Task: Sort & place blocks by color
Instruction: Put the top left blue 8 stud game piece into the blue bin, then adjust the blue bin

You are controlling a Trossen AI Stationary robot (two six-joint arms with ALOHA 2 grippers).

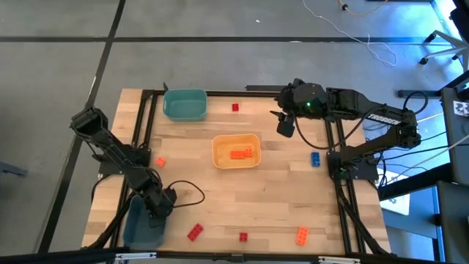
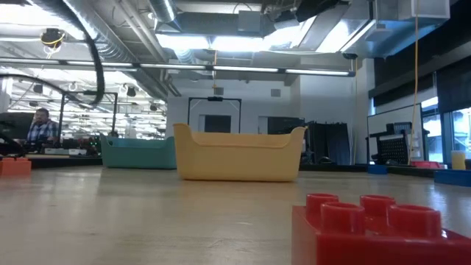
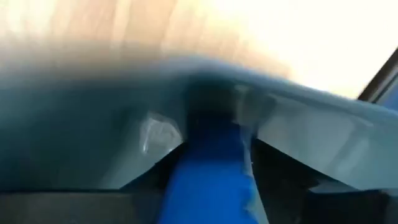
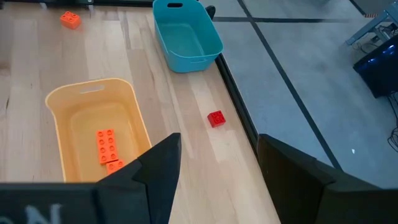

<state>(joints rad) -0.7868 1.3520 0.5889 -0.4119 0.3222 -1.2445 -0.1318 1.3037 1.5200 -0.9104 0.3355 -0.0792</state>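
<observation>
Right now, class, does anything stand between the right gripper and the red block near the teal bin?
Nothing visible does. The right gripper hovers open, with only bare table between it and the red block. The teal bin lies beyond the block; the left gripper is far off, over the blue bin.

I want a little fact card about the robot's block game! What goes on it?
left gripper: over the blue bin, a blue block between its fingers
right gripper: open, empty, up by the table's far edge
yellow bin: middle of table, two orange blocks inside
teal bin: far side, looks empty
loose red blocks: one by the teal bin, two at the near edge
loose orange blocks: left side, near edge
loose blue block: right side
</observation>
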